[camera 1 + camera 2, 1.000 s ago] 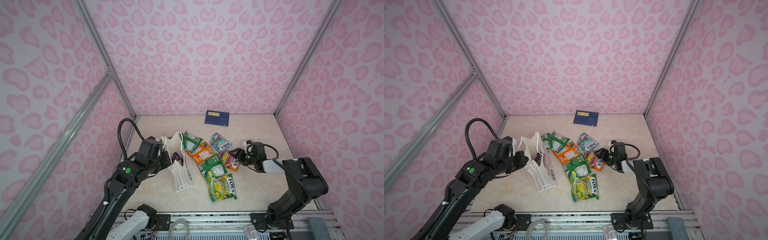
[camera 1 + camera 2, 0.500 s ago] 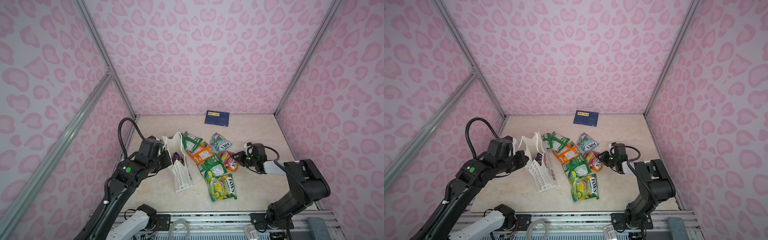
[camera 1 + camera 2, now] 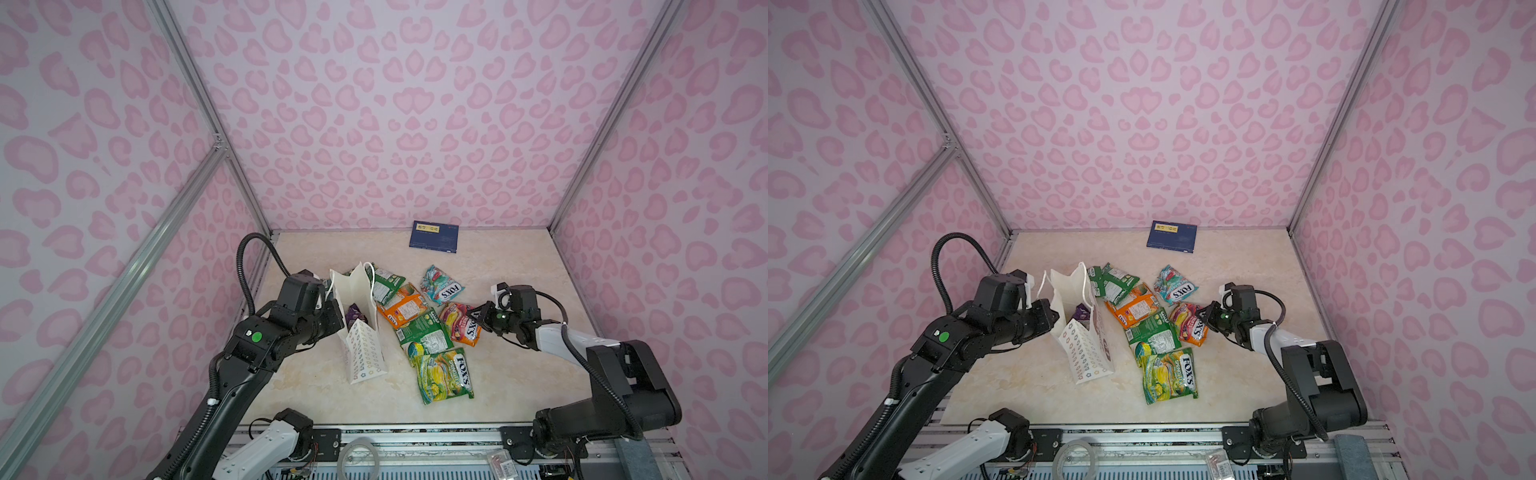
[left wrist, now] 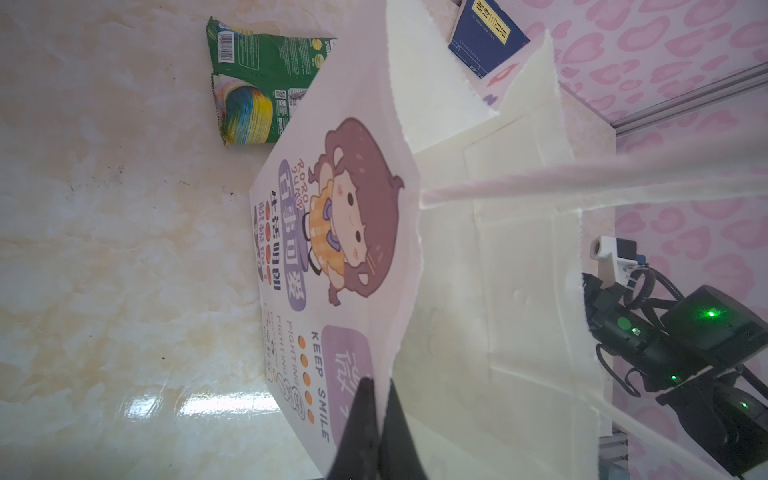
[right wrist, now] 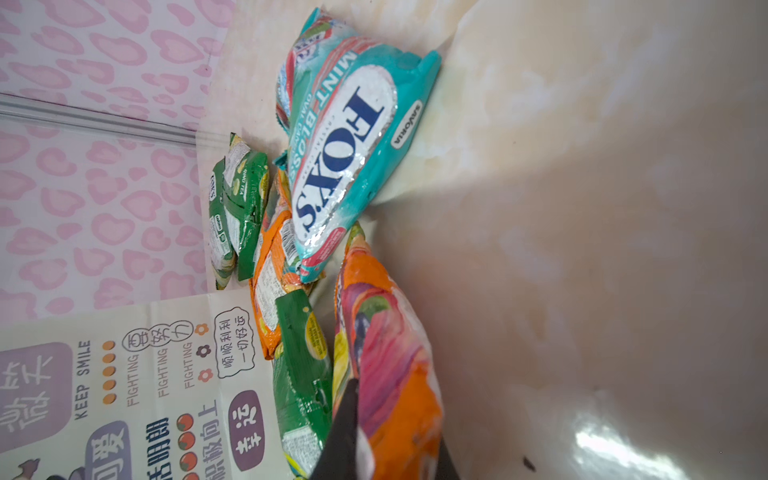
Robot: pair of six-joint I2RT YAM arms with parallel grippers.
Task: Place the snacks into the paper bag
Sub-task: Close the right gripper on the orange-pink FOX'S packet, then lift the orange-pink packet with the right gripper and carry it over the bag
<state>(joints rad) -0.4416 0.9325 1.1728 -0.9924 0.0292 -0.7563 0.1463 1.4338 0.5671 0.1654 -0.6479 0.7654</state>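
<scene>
The white paper bag [image 3: 362, 353] [image 3: 1086, 353] stands open at the left. My left gripper [image 3: 332, 316] [image 4: 380, 399] is shut on its rim, one finger inside and one outside. A purple pouch [image 3: 355, 313] lies inside the bag. Right of the bag lie several snacks: green [image 3: 424, 332], orange [image 3: 405, 307], teal [image 3: 442, 286] [image 5: 345, 145] and yellow-green [image 3: 446, 374]. My right gripper [image 3: 478, 318] [image 5: 397, 415] is shut on the edge of the red-yellow pouch [image 3: 459, 322] [image 3: 1187, 324] [image 5: 390, 353], low at the table.
A dark blue card [image 3: 434, 237] [image 3: 1172, 237] lies flat against the back wall. Pink patterned walls close in the left, back and right. Bare table stretches behind the right arm and along the front edge.
The right gripper has moved a little right and up at the edge of the red-yellow pouch, and its jaws have shut on it. The left arm has barely moved, but the top of the bag has shifted a little right.
</scene>
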